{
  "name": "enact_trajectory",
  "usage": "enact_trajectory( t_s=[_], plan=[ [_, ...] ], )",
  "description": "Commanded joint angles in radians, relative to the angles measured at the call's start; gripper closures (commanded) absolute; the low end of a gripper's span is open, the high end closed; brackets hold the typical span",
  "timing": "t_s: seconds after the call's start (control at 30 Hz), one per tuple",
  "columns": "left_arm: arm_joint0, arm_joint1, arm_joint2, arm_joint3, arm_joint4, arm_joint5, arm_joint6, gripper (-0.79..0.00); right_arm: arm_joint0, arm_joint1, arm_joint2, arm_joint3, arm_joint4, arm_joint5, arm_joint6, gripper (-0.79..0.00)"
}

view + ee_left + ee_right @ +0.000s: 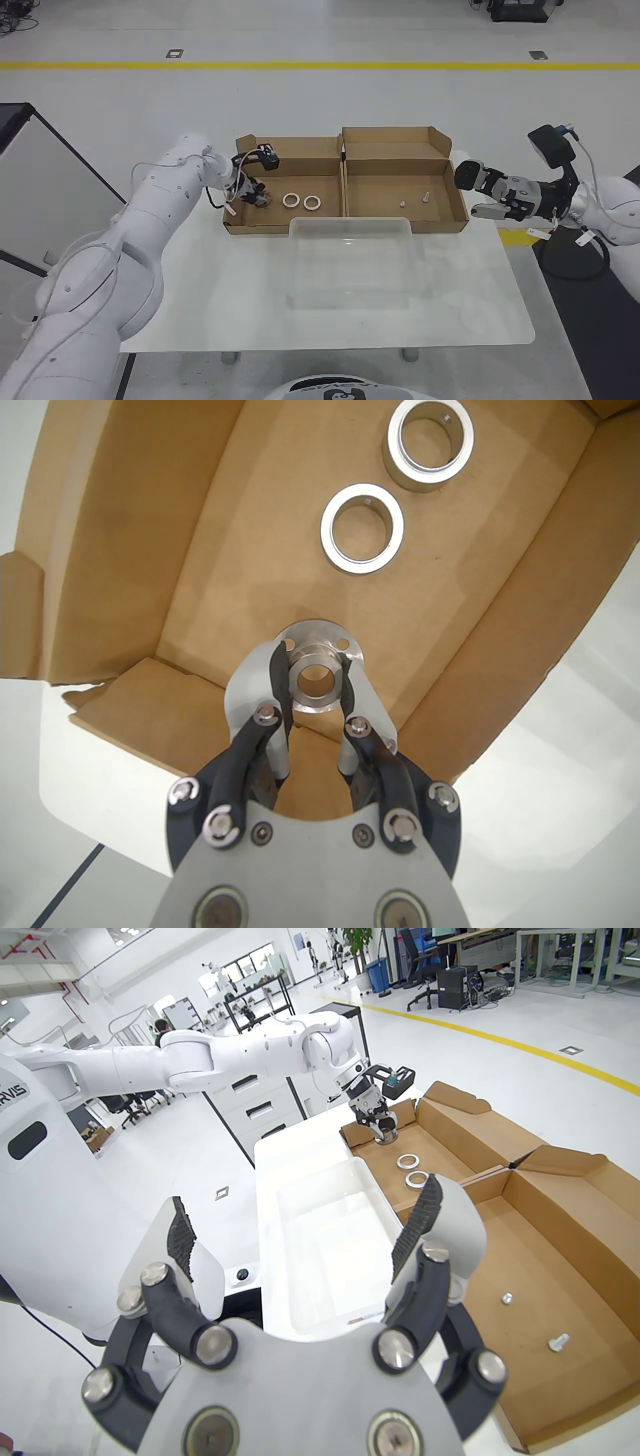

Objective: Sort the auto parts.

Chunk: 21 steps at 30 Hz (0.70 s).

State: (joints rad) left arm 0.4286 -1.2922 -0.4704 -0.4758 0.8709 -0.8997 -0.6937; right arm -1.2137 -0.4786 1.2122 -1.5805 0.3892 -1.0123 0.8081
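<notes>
My left gripper (314, 680) is shut on a metal flanged bushing (315, 650), holding its hub low inside the left cardboard box (125, 565), near its outer end (258, 195). Two metal rings (362, 528) (430, 444) lie on the same box floor beyond it, also seen as rings (292, 200) (312, 202) in the top view. The right cardboard box (400, 190) holds a small nut (506, 1298) and a bolt (558, 1342). My right gripper (310, 1223) stands open and empty past the right end of that box (470, 178).
A clear plastic tray (350, 262) sits on the white table (480, 310) in front of the two boxes. The box flaps (390, 135) stand up at the back. A drawer cabinet (260, 1113) stands beyond the table's far end.
</notes>
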Motion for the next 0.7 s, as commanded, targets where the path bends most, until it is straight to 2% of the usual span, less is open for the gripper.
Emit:
enact_trajectory(
  t_s=[0.0,0.67],
  plan=[
    [0.000,-0.008,0.005,0.012,0.004,-0.002,0.006,0.000,0.000,0.000,0.000,0.000,0.000,0.000,0.000,-0.785],
    [-0.009,-0.078,0.050,0.118,0.098,0.022,0.090,0.000,0.000,0.000,0.000,0.000,0.000,0.000,0.000,-0.785]
  ],
)
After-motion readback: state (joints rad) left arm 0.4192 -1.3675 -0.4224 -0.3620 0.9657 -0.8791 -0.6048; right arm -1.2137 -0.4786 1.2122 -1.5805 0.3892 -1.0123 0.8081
